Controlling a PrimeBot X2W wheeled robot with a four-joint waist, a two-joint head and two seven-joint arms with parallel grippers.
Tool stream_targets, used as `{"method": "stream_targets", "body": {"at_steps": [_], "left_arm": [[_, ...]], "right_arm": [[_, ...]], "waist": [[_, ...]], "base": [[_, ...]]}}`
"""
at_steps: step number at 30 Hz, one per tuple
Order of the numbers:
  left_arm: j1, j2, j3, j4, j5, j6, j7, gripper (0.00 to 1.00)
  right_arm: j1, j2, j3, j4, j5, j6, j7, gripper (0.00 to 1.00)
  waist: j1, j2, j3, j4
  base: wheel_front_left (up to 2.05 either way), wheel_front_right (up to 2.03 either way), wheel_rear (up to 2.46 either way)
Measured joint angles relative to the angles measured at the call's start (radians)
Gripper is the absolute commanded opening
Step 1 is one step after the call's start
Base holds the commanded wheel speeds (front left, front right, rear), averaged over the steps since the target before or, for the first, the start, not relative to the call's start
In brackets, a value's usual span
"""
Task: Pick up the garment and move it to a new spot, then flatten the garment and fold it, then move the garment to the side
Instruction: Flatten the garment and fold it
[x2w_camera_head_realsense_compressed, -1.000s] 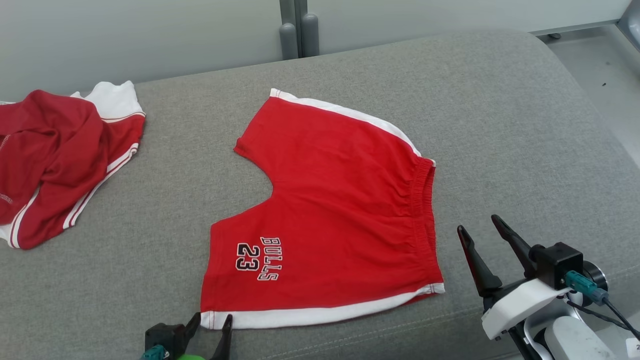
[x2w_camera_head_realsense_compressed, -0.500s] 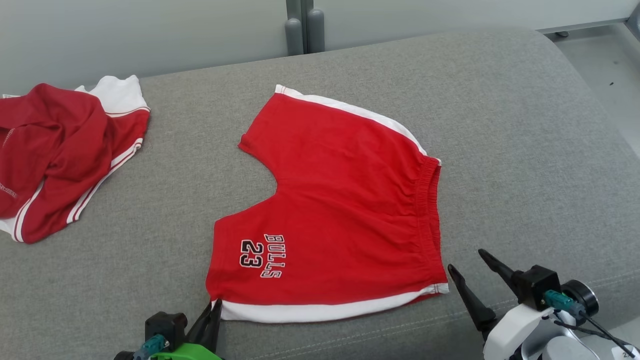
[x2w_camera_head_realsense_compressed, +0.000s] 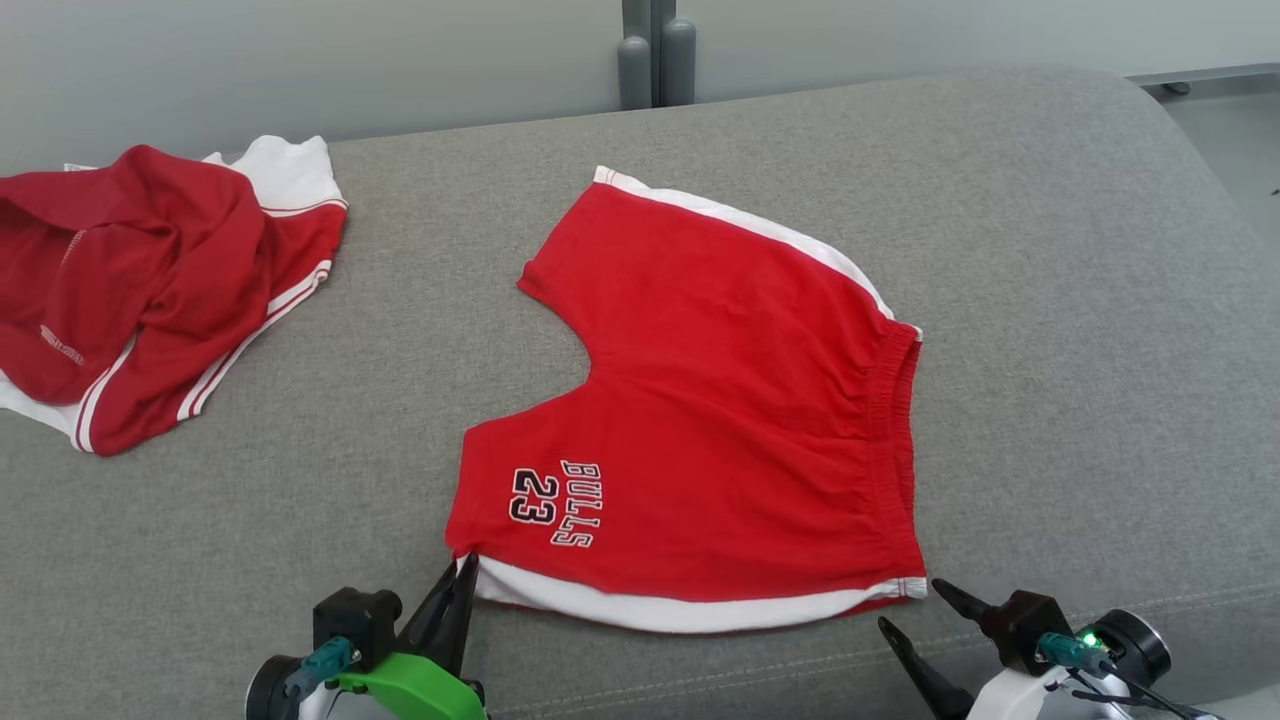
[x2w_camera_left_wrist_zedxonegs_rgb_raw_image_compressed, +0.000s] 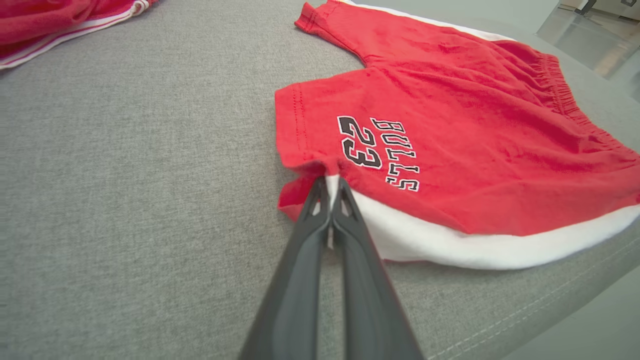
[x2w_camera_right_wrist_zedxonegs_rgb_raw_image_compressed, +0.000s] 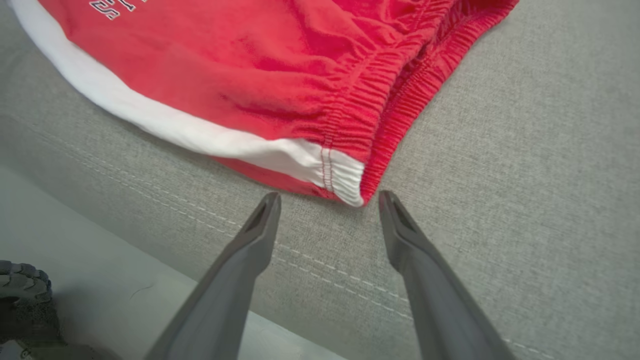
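On the grey woven cushion (x2w_camera_head_realsense_compressed: 1050, 250), the red jersey shorts (x2w_camera_head_realsense_compressed: 720, 400) lie flat, white-trimmed, printed "BULLS 23", waistband ruched. The left end effector (x2w_camera_left_wrist_zedxonegs_rgb_raw_image_compressed: 330, 189) is clenched on their near hem corner; the right end effector (x2w_camera_right_wrist_zedxonegs_rgb_raw_image_compressed: 330, 200) is released, just beside the waistband corner.

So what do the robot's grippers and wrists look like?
Both have two long, dark, tapering fingers. The left gripper sits on a green shell, the right gripper on a white shell. Each carries a black block with a teal plug; black cables trail from the right.
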Motion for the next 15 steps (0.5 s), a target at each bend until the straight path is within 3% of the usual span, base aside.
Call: {"method": "stream_targets", "body": {"at_steps": [7,8,9,14,15], "left_arm": [[0.000,-0.001,-0.008,-0.009,0.000,-0.001,0.000,0.00],[0.000,-0.001,-0.009,-0.009,0.000,-0.001,-0.001,0.00],[0.000,-0.001,-0.009,-0.009,0.000,-0.001,-0.004,0.00],[0.001,-0.001,-0.011,-0.011,0.000,-0.001,-0.008,0.00],[0.001,-0.001,-0.011,-0.013,0.000,-0.001,-0.008,0.00]], "right_arm": [[-0.063,0.008,0.034,0.049,-0.008,0.001,0.000,1.00],[-0.070,0.010,0.041,0.057,-0.008,0.001,0.000,0.89],[-0.076,0.014,0.047,0.065,-0.008,0.001,0.000,0.57],[-0.085,0.022,0.064,0.099,-0.004,0.001,0.000,0.16],[-0.086,0.022,0.066,0.103,0.001,0.001,0.000,0.00]], "waist": [[0.0000,0.0000,-0.002,0.025],[0.0000,0.0000,-0.002,0.028],[0.0000,0.0000,-0.002,0.029],[0.0000,0.0000,-0.001,0.033],[0.0000,0.0000,-0.001,0.033]], "base": [[0.00,0.00,0.00],[0.00,0.00,0.00],[0.00,0.00,0.00],[0.00,0.00,0.00],[0.00,0.00,0.00]]}}
